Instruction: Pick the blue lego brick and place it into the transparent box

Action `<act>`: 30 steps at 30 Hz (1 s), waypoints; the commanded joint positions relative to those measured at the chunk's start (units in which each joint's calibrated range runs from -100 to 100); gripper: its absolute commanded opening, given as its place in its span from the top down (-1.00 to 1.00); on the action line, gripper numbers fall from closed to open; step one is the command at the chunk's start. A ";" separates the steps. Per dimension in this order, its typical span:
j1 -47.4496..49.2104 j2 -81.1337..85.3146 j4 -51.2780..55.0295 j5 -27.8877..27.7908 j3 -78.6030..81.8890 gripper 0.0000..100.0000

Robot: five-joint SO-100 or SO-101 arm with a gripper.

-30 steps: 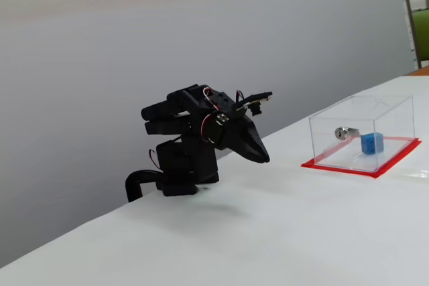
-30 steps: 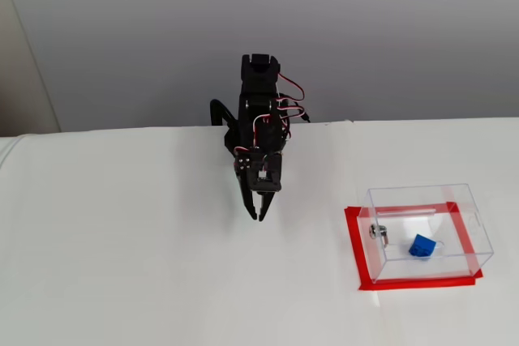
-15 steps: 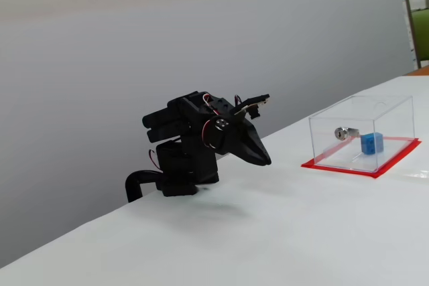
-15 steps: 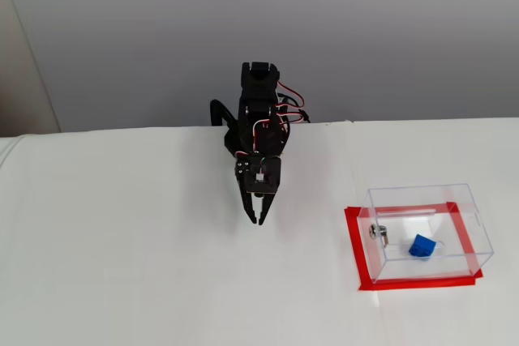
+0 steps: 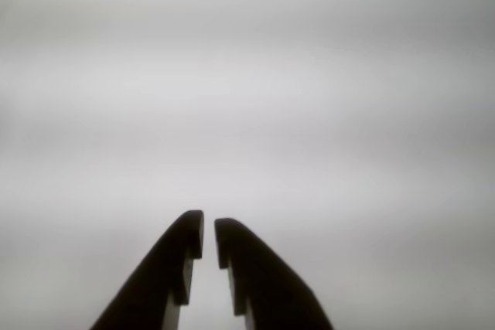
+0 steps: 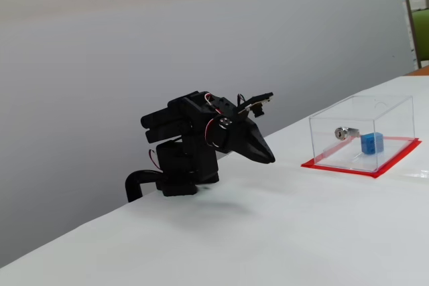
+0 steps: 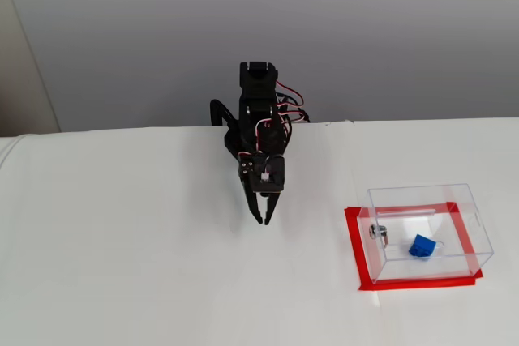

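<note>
One small bright blue plastic lego brick [image 6: 372,142] sits inside the clear rectangular plastic box [image 6: 385,108], resting on the floor of the box above its red base sheet [image 6: 395,158]. In the higher fixed view the blue lego brick [image 7: 420,245] lies near the middle of the transparent box [image 7: 478,237], a little toward the wall that carries the small silver metal knob [image 7: 378,232], but apart from that knob. The red base sheet [image 7: 353,241] shows as a border around the foot of the box.

The black two-finger gripper [image 7: 263,219] of the folded black arm [image 7: 259,119] hangs well apart from the box, to its left in that view, with the white table [image 7: 122,265] bare beneath it. From the side, the gripper [image 6: 271,159] points forward and slightly down, clear of the table [image 6: 281,246] surface, while the arm [image 6: 181,159] is hunched low over its base at the table's far edge. Red wires [image 7: 290,103] loop beside the upper joints.

In the wrist view the two dark fingers [image 5: 172,268] rise from the bottom edge with only a narrow slit between their tips; the gripper [image 5: 208,231] is nearly pressed together and pinches nothing. Behind them the wrist view shows only a blurred pale grey surface, with neither brick nor box in sight.
</note>
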State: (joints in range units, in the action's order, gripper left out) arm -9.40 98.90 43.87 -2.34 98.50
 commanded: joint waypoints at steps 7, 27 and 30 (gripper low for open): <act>0.34 0.84 4.08 0.36 0.96 0.97; 0.27 0.84 6.87 0.83 0.96 0.97; 0.27 0.84 6.95 0.83 0.96 0.97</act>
State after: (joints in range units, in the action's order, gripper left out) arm -9.08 98.90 50.56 -2.25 98.50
